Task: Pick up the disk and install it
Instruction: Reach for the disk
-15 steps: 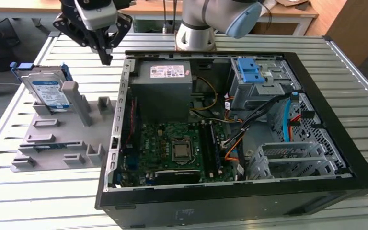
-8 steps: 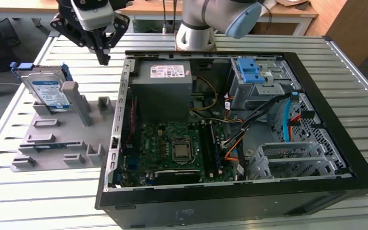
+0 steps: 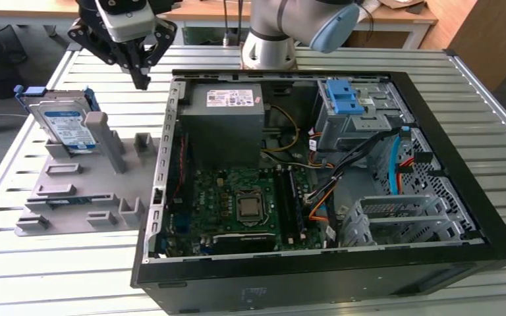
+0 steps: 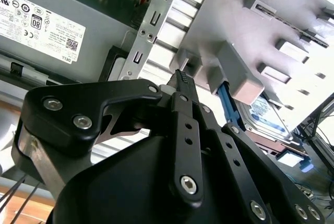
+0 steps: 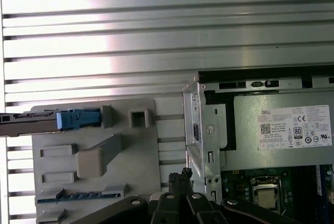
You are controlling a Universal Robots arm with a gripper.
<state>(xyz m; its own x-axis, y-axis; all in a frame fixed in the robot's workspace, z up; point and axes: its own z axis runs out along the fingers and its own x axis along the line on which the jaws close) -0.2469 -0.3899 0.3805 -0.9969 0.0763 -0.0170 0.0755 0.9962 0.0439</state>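
The disk (image 3: 66, 124), a silver drive with a white-and-blue label in a blue bracket, stands on edge in a slot at the far end of the grey holder plate (image 3: 77, 191). It shows again in the second wrist view (image 4: 265, 115), and edge-on in the first wrist view (image 5: 36, 122). My gripper (image 3: 140, 80) hangs above the table between the holder and the open computer case (image 3: 323, 270), to the exterior view's right of the disk and apart from it. Its black fingers meet at a point in both wrist views (image 4: 181, 79) (image 5: 183, 175). It is shut and holds nothing.
Inside the case, the grey power supply (image 3: 228, 110) sits nearest the gripper, with the motherboard (image 3: 235, 207) below it. A grey drive cage with a blue latch (image 3: 348, 99) stands at the case's far right. The slatted metal table (image 3: 24, 276) runs around everything.
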